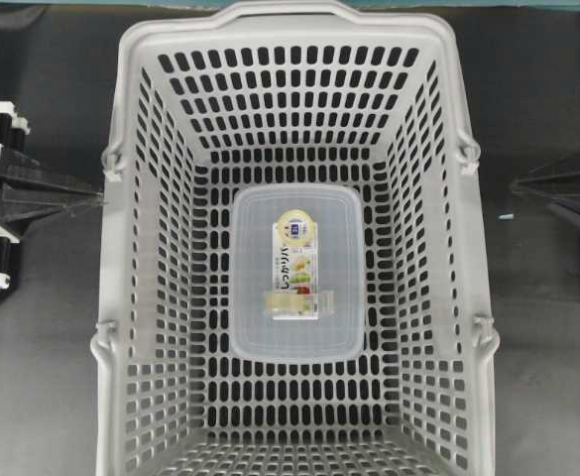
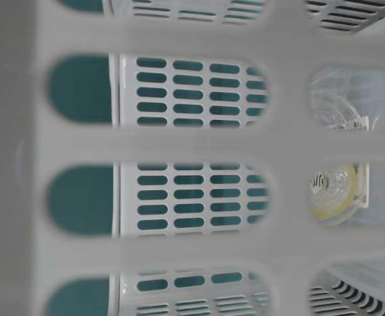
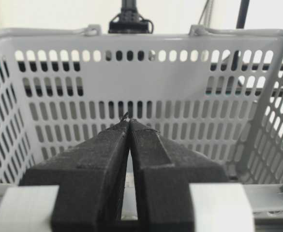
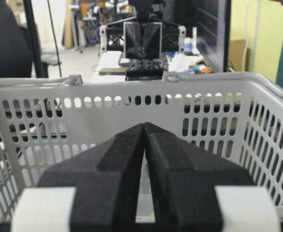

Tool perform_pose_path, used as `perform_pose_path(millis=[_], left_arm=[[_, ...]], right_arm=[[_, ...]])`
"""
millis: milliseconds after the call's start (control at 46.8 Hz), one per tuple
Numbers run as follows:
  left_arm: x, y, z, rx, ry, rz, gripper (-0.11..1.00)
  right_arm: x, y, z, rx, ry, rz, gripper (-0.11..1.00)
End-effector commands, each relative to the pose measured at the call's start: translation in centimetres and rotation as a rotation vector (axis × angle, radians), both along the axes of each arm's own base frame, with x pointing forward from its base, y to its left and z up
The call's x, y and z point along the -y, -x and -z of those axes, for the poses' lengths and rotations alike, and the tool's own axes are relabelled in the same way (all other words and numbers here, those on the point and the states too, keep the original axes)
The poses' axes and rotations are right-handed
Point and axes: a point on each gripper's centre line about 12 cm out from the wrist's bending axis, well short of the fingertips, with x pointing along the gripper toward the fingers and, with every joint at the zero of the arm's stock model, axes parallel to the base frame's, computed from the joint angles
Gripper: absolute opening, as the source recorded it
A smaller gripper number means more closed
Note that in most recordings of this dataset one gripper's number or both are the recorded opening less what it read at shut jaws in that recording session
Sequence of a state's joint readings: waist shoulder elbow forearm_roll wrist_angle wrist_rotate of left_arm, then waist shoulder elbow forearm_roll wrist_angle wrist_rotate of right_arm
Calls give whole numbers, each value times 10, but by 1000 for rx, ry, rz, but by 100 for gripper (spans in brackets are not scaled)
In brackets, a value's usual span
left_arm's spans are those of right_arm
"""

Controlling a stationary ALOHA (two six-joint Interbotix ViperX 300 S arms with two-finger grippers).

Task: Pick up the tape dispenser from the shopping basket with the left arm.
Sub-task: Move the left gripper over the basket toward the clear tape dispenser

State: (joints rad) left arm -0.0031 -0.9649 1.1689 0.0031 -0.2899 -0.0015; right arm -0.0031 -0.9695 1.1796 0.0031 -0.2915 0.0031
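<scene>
a dark tabletop (image 1: 42, 377) carries a large light-grey slotted plastic shopping basket (image 1: 141, 119). at the left, outside the basket wall, the black left gripper (image 1: 96, 198) is clenched with nothing between its jaws. in the middle of the basket floor lies a translucent rectangular box with a printed label (image 1: 260, 317), and the small clear tape dispenser with a pale yellowish roll (image 1: 299, 300) rests on its lid, well apart from both jaws. at the right, the black right gripper (image 1: 516, 185) is clenched too, also outside the basket.
</scene>
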Motion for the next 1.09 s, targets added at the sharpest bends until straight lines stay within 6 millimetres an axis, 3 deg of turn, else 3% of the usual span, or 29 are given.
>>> perform_pose_path(millis=[0, 85, 321, 620, 726, 919, 983, 1068], left_arm=[[2, -6, -26, 21, -18, 12, 6], [3, -15, -41, -31, 0, 14, 0], [10, -50, -65, -250, 5, 35, 0], [31, -118, -55, -544, -19, 82, 0], [35, -140, -48, -636, -19, 79, 0], [40, -174, -42, -744, 6, 67, 0], [41, -181, -36, -787, 11, 63, 0], [45, -189, -27, -846, 8, 64, 0]], right_arm=[[-1, -2, -7, 18, -8, -4, 0], [-1, -1, -8, 18, -15, -3, 0], [-1, 0, -6, -6, -47, -8, 0], [-2, 0, -1, -48, -53, -11, 2], [-2, 1, -1, -51, -52, -12, 17], [-2, 2, 1, -71, -50, -12, 65], [-2, 2, 1, -71, -52, -12, 73], [-2, 2, 1, -71, -52, -12, 74]])
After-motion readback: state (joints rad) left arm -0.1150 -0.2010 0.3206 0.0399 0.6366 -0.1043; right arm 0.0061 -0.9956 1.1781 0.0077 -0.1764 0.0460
